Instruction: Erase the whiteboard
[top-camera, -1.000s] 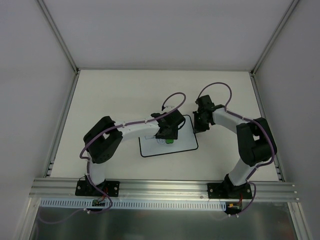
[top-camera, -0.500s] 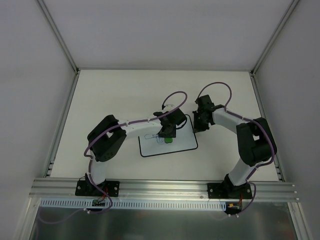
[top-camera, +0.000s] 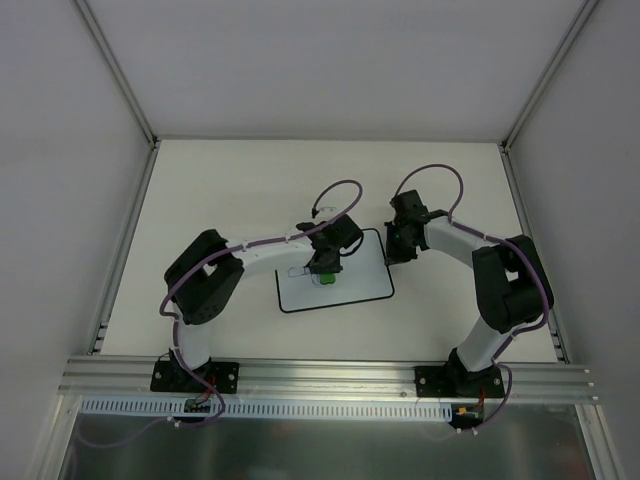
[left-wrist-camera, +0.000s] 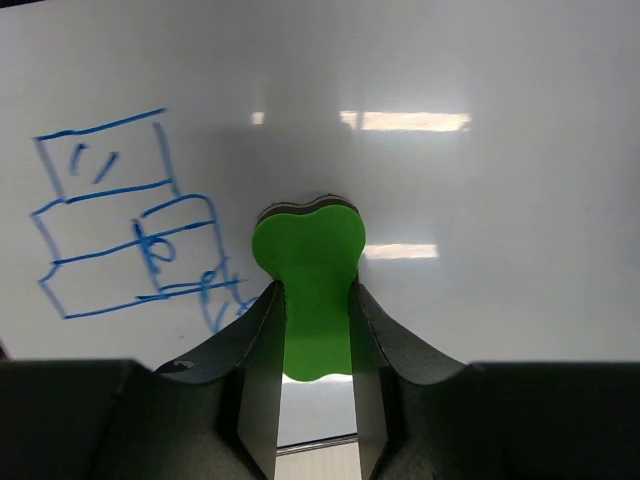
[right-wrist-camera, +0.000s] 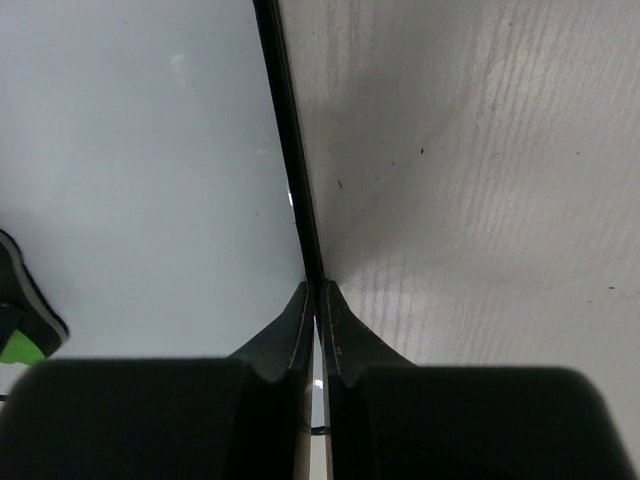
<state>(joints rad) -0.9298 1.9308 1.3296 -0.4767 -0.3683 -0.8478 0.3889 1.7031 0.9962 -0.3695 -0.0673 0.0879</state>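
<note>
Green eraser (left-wrist-camera: 309, 262) in left claw (left-wrist-camera: 312, 295); whiteboard (left-wrist-camera: 480, 180) doodle (left-wrist-camera: 130, 215) blue (left wrist and top views)

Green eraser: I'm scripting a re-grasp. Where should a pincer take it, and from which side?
Probably best to take the eraser at its narrow waist, between its wider rounded ends, coming from above: it lies flat on the whiteboard, green face up, where the left pincer grips it.

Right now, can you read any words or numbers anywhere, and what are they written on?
No readable words, numbers or signs anywhere.
whiteboard: only a blue drawing of stacked boxes with scribbles, no letters.
green eraser: plain, no label showing.
little coloured parts at the left arm's base: too small to read.
</note>
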